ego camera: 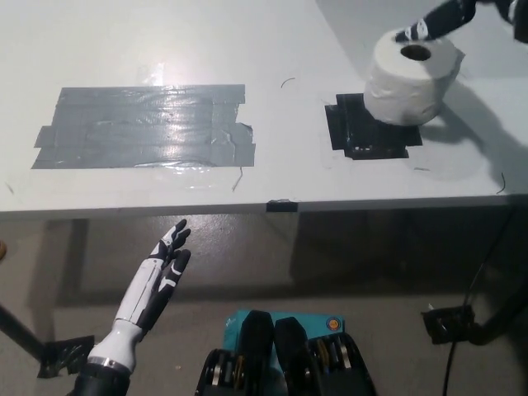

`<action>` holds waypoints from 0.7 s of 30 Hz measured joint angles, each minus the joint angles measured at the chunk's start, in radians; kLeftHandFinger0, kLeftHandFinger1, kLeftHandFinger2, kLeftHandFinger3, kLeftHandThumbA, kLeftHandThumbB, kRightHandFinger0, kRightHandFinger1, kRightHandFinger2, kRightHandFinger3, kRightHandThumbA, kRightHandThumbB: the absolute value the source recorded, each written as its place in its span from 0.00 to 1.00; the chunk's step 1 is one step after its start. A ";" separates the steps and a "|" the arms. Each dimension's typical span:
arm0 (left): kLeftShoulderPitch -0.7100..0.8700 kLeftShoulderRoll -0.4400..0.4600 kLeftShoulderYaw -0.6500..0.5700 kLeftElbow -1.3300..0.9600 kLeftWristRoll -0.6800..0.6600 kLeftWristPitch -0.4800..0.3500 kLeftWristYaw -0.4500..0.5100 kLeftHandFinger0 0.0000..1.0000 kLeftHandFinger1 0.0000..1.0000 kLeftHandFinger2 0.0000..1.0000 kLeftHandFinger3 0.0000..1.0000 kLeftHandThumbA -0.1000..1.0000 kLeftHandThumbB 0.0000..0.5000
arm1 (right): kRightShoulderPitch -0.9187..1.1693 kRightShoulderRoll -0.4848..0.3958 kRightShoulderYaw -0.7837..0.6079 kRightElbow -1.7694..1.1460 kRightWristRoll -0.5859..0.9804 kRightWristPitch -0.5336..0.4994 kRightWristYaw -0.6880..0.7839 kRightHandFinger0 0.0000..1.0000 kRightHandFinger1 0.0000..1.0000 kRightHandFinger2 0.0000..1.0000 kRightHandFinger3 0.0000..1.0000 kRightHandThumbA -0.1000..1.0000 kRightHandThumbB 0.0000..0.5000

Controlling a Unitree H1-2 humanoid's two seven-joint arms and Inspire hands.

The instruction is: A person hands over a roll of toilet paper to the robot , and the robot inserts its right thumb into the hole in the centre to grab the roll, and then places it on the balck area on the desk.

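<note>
Spanning most of the view, one white desk (247, 49) is seen from above, its front edge running across the middle of the picture. Two taped patches are counted on it: one wide grey patch of tape (144, 126) on the robot's left side (glossy, with glare across its middle) and one smaller black patch (367, 128) toward the right. One roll of toilet paper (410, 78) is stood upright on the far right part of the black patch, its hole facing up, and part of the black area is left showing in front and to the left of it. Only a small part of the right hand (437, 21) is seen at the top edge, just above and behind the roll, its black fingertips (415, 31) near the rim and out of the hole; whether that hand is spread or closed cannot be told, though nothing is gripped by it. One white left hand (165, 268) is held below the desk edge at lower left, fingers extended and slightly apart, empty. One black cable (478, 280) is seen at lower right.
</note>
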 measured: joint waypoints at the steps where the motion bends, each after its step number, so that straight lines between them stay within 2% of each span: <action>1: 0.000 0.000 0.000 0.000 -0.001 0.000 0.000 1.00 1.00 1.00 1.00 1.00 0.35 | 0.009 -0.001 -0.014 -0.035 0.006 0.003 0.001 1.00 1.00 1.00 1.00 0.97 0.88; 4: 0.000 0.000 0.000 0.004 -0.003 0.000 -0.003 1.00 1.00 1.00 1.00 1.00 0.37 | 0.045 -0.002 -0.058 -0.145 0.030 0.020 0.004 1.00 1.00 1.00 1.00 0.97 0.84; 6: 0.000 0.000 -0.001 0.006 -0.004 0.000 -0.005 1.00 1.00 1.00 1.00 1.00 0.34 | 0.087 -0.002 -0.096 -0.231 0.051 0.032 0.007 1.00 1.00 1.00 1.00 0.98 0.82; 8: 0.001 0.000 -0.002 0.008 -0.004 0.000 -0.006 1.00 1.00 1.00 1.00 1.00 0.34 | 0.134 -0.002 -0.125 -0.307 0.071 0.046 0.008 1.00 1.00 1.00 1.00 1.00 0.89; 9: 0.002 0.000 -0.002 0.009 -0.004 0.000 -0.006 1.00 1.00 1.00 1.00 1.00 0.34 | 0.162 -0.001 -0.138 -0.347 0.080 0.054 0.008 1.00 1.00 1.00 1.00 1.00 0.86; 11: 0.005 0.000 -0.005 0.011 -0.003 0.000 -0.006 1.00 1.00 1.00 1.00 1.00 0.35 | 0.225 0.001 -0.168 -0.425 0.100 0.067 0.009 1.00 1.00 1.00 1.00 0.94 0.83; 13: 0.009 0.000 -0.006 0.014 -0.002 0.000 -0.006 1.00 1.00 1.00 1.00 1.00 0.38 | 0.310 0.007 -0.198 -0.515 0.125 0.081 0.009 1.00 1.00 1.00 1.00 0.93 0.83; 14: 0.010 0.000 -0.007 0.014 -0.002 0.000 -0.006 1.00 1.00 1.00 1.00 1.00 0.38 | 0.332 0.009 -0.205 -0.535 0.131 0.085 0.009 1.00 1.00 1.00 1.00 0.88 0.78; 16: 0.015 0.000 -0.009 0.016 -0.002 0.000 -0.006 1.00 1.00 1.00 1.00 1.00 0.36 | 0.429 0.021 -0.225 -0.616 0.155 0.097 0.008 1.00 1.00 1.00 1.00 0.87 0.74; 21: 0.034 -0.003 -0.013 0.018 -0.001 0.000 -0.005 1.00 1.00 1.00 1.00 1.00 0.35 | 0.702 0.080 -0.265 -0.799 0.224 0.113 0.001 1.00 1.00 1.00 1.00 0.95 0.70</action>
